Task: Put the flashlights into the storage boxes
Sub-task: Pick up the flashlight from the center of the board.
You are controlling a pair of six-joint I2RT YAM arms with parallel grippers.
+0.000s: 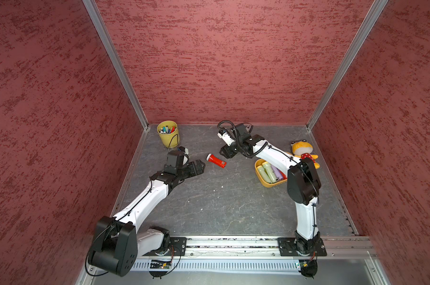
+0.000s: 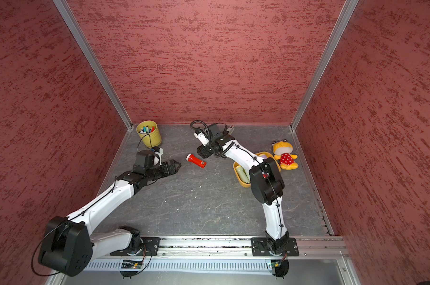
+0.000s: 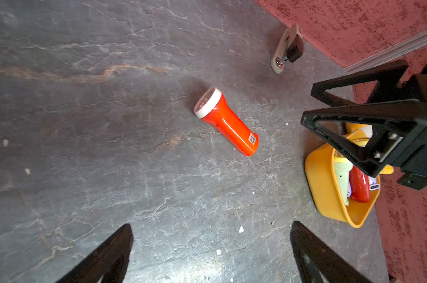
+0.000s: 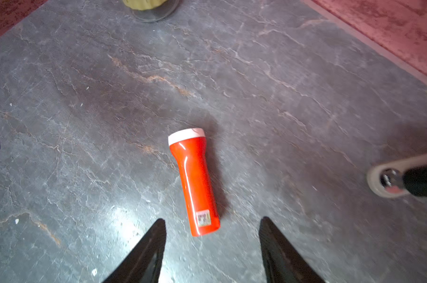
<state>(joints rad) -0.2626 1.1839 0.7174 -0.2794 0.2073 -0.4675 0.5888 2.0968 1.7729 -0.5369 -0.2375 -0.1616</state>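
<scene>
Near the middle of the desk, a little toward its far edge, a red flashlight lies on its side, its white head turned toward the far left corner. The left claw hangs just beside that head end, spread as wide as it goes and with nothing in it; the left wrist view shows its black fingers well apart over bare desk. The right claw stands partly open. In the right wrist view the flashlight's labelled tail shows between its fingertips with a clear gap on each side, so it has hold of nothing. Close to the right edge sits the orange-yellow tray, half hidden behind the right arm, holding two pale green flashlights, a lilac flashlight and a second red flashlight. A plush toy sits just beyond the tray. A yellow cup of pens stands in the far left corner, and a stapler-like object lies by the far edge.
</scene>
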